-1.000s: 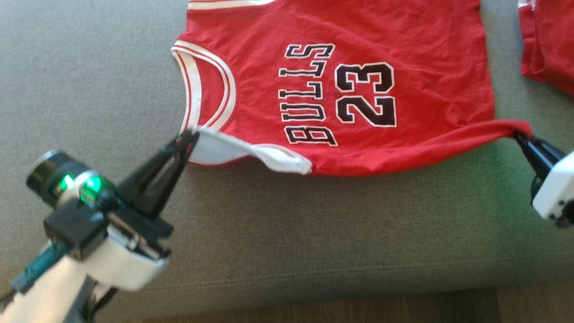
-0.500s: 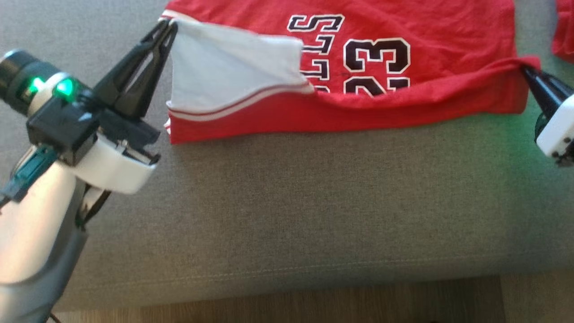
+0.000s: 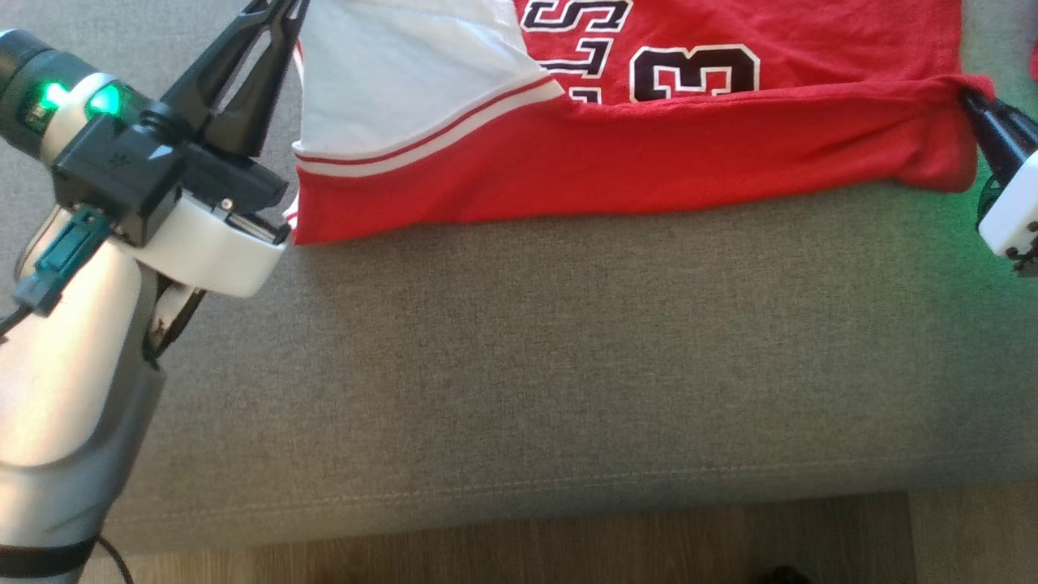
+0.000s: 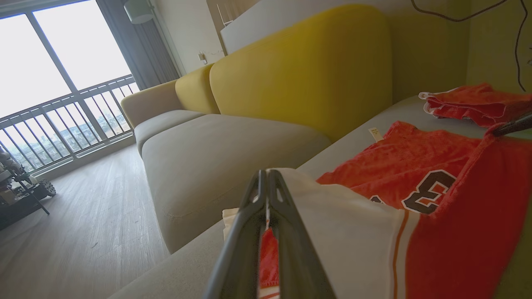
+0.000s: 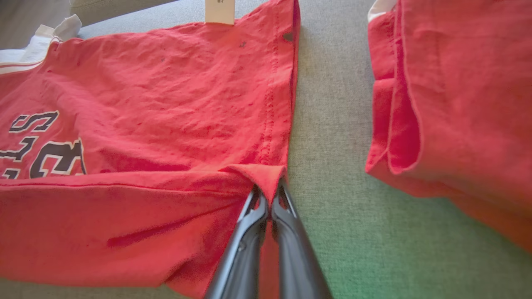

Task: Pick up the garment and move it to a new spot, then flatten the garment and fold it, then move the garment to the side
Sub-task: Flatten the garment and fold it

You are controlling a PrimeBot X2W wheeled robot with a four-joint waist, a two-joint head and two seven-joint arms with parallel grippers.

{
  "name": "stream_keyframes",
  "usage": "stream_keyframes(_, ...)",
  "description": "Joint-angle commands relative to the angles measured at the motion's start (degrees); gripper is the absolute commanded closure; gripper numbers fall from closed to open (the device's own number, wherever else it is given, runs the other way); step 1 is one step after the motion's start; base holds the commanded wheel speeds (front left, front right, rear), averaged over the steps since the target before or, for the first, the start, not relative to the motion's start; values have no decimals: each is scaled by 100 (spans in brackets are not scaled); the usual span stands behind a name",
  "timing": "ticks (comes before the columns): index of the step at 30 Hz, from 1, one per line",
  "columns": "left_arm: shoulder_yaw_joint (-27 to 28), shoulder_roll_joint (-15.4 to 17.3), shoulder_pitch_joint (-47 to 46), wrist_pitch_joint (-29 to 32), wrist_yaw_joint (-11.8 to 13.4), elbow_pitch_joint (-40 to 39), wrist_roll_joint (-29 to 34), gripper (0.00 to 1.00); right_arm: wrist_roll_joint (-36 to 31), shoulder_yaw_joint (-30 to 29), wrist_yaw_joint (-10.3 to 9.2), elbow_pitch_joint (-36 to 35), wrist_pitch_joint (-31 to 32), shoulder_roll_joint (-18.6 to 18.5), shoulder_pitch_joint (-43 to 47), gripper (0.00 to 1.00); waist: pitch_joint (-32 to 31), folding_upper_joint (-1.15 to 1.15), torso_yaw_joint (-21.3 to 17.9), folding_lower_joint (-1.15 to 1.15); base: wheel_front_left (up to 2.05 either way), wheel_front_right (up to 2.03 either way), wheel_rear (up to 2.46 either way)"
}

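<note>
Strong daylight comes through the tall window (image 4: 95, 45), burnt out to white in the left wrist view, and leaves a pale sheen on the wooden floor (image 4: 83, 232). The head view is evenly lit but slightly soft; two green lights (image 3: 104, 99) glow at its upper left, and a green cast tints the grey cushion (image 3: 932, 243) at right. Both wrist views curve lines near their edges, and the garment (image 4: 465, 249) smears close to the lens

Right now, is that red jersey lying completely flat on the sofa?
No, the jersey's near edge is folded over its number, each corner pinched by the left fingers and right fingers.
</note>
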Motion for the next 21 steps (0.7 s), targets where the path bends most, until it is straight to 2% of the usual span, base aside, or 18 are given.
stream_keyframes(1, 238, 163, -173, -27, 9, -142, -34, 61, -6, 66, -1, -166, -45, -57, -45, 0, -55, 0, -9, -1, 0, 0, 0)
stream_keyframes(2, 233, 140, -144, -27, 9, -121, -50, 9, -5, 91, -1, -155, -67, -44, -21, 0, -93, 0, -13, -1, 0, 0, 0)
stream_keyframes(3, 245, 89, -50, -27, 9, -66, -92, 0, -15, 119, -1, -188, -194, -21, 47, 0, -189, 0, -23, -1, 0, 0, 0)
stream_keyframes(8, 547, -128, 447, -27, 45, -161, -165, 0, 17, 132, -1, -610, -769, 121, 392, 0, -481, 0, -67, -1, 0, 0, 0)
stream_keyframes(14, 970, -564, 1668, -8, 420, -74, -643, 0, 31, 234, -1, -1281, -1113, 388, 1346, 0, -937, 0, -144, -1, 0, 0, 0)
stream_keyframes(18, 975, -818, 2369, 443, 651, 208, -1044, 0, 69, 294, -1, -1611, -1201, 638, 1881, 0, -1174, 0, -215, -1, 0, 0, 0)
stream_keyframes(21, 927, -916, 2650, 783, 726, 328, -1239, 0, 68, 312, -1, -1722, -1253, 780, 2086, 0, -1262, 0, -265, -1, 0, 0, 0)
